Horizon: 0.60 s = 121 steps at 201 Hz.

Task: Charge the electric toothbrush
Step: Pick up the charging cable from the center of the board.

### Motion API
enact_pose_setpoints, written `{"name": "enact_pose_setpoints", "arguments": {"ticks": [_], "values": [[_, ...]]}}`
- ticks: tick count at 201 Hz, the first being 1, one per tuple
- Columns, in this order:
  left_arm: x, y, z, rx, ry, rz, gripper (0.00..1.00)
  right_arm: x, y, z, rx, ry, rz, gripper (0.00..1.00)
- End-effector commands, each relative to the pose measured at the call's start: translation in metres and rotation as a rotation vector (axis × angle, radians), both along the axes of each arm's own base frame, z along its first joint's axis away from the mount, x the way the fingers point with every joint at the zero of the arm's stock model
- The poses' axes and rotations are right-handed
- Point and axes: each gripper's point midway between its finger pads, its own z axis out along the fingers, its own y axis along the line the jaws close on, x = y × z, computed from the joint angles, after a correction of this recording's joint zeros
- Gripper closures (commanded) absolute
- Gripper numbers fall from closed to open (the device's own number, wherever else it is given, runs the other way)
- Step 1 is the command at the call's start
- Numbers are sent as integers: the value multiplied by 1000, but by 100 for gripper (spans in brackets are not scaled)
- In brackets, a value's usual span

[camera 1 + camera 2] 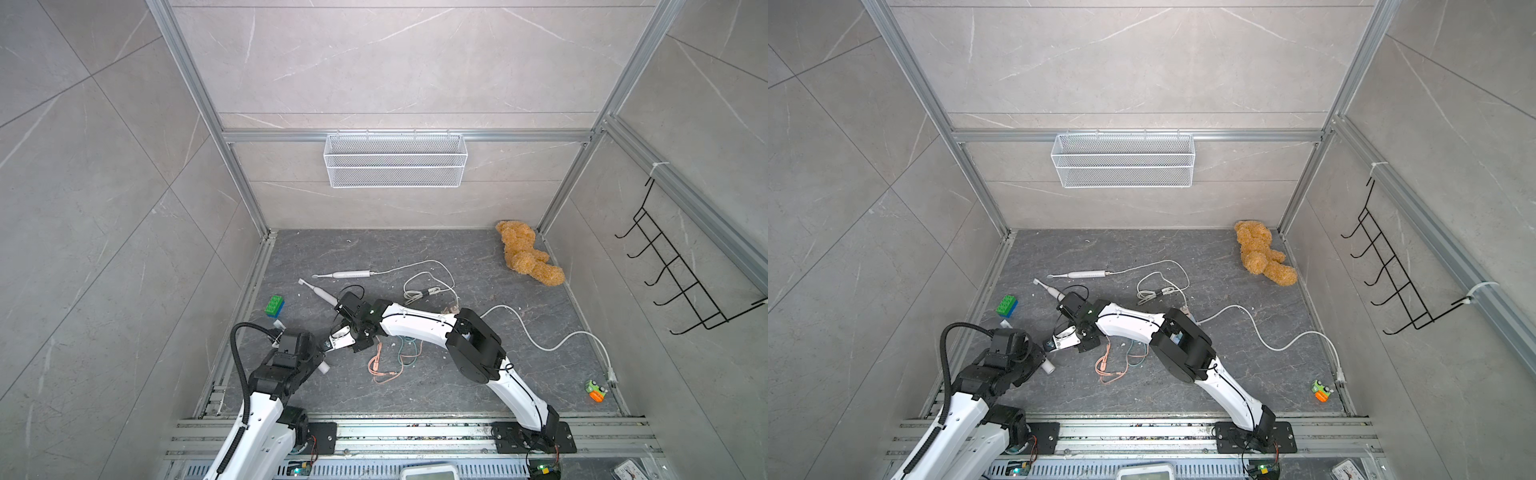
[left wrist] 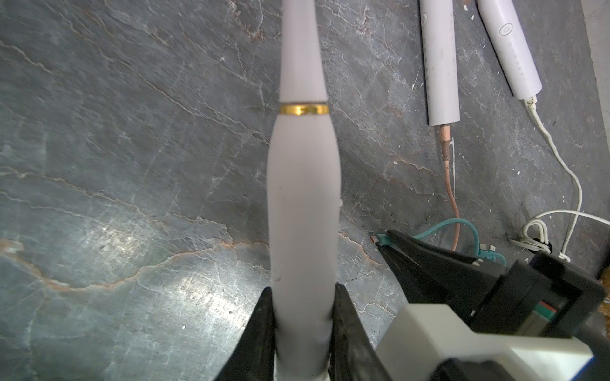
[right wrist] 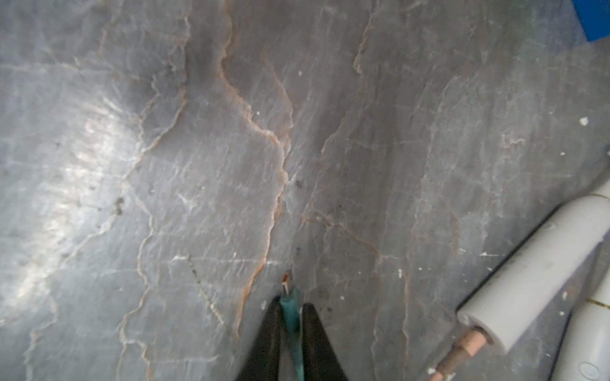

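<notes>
My left gripper (image 2: 303, 290) is shut on the body of a white electric toothbrush (image 2: 302, 184) with a gold ring, held above the dark floor. In a top view its base end (image 1: 325, 368) sticks out below the left wrist. My right gripper (image 3: 290, 306) is shut on the plug of a teal charging cable (image 3: 291, 318), whose metal tip pokes out past the fingertips. In the left wrist view this plug (image 2: 379, 239) lies beside the held toothbrush, apart from it. In a top view the right gripper (image 1: 329, 344) sits close to the left wrist.
Two more white toothbrushes lie on the floor, one (image 1: 347, 274) on a white cable, one (image 2: 442, 66) on a pink cable (image 1: 382, 368). A green and blue brick (image 1: 274, 306), teddy bear (image 1: 528, 253), toy car (image 1: 595, 390) and long white cable (image 1: 540, 340) lie around.
</notes>
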Motion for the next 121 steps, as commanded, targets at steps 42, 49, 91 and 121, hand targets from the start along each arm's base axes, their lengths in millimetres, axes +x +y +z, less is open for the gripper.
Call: {"name": "enact_pose_setpoints", "arguments": {"ticks": [42,49,91,121], "values": [[5,3,13,20,-36,1,100,-17,-57,-68,-246,188,-95,85],[5,3,13,20,-35,1,100,-19,-58,-70,-256,204,-96,86],[4,4,17,23,-42,4,100,-18,-57,-68,-279,257,-174,100],[5,4,21,7,-62,18,100,-15,-43,-49,-219,302,-252,100]]}}
